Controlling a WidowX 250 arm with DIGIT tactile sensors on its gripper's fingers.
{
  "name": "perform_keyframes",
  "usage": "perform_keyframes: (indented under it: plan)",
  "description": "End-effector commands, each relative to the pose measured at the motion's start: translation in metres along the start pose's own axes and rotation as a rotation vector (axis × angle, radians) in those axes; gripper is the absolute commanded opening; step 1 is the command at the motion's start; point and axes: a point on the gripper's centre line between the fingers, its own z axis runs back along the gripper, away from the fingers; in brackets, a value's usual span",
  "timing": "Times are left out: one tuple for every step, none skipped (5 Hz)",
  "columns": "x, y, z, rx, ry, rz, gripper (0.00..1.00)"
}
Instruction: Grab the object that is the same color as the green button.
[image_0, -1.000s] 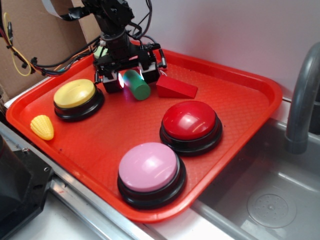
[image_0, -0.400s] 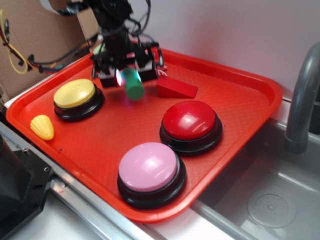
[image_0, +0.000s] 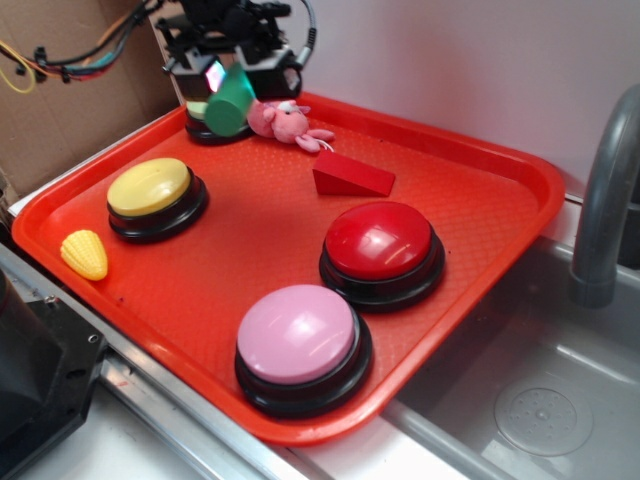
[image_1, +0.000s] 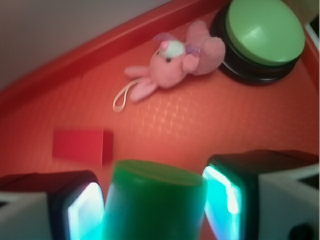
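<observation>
My gripper (image_0: 232, 82) is shut on the green cylinder block (image_0: 230, 104), which hangs in the air above the tray's far left corner. In the wrist view the same green cylinder block (image_1: 155, 202) fills the space of my gripper (image_1: 156, 210), held between two glowing pads (image_1: 82, 215). The pale green button (image_1: 264, 31) on its black base sits at the top right of the wrist view. In the exterior view the green button (image_0: 197, 110) is mostly hidden behind the held block.
On the red tray (image_0: 520, 200) are a pink plush toy (image_0: 285, 122), a red wedge block (image_0: 352, 175), a yellow button (image_0: 150, 188), a red button (image_0: 382, 243), a pink button (image_0: 298, 335) and a yellow corn toy (image_0: 85, 254). A sink and faucet (image_0: 605, 190) lie to the right.
My gripper has risen off the tray with the green cylinder in it and moved back toward the far left corner. The pink plush toy now shows.
</observation>
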Motion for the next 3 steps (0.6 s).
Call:
perform_keyframes:
  plan:
    - [-0.031,0.002,0.083,-0.134,-0.029,-0.281,0.00]
    - [-0.049,0.004,0.081,-0.134,-0.035,-0.310,0.00]
    - [-0.042,0.007,0.080,-0.163,0.006,-0.281,0.00]
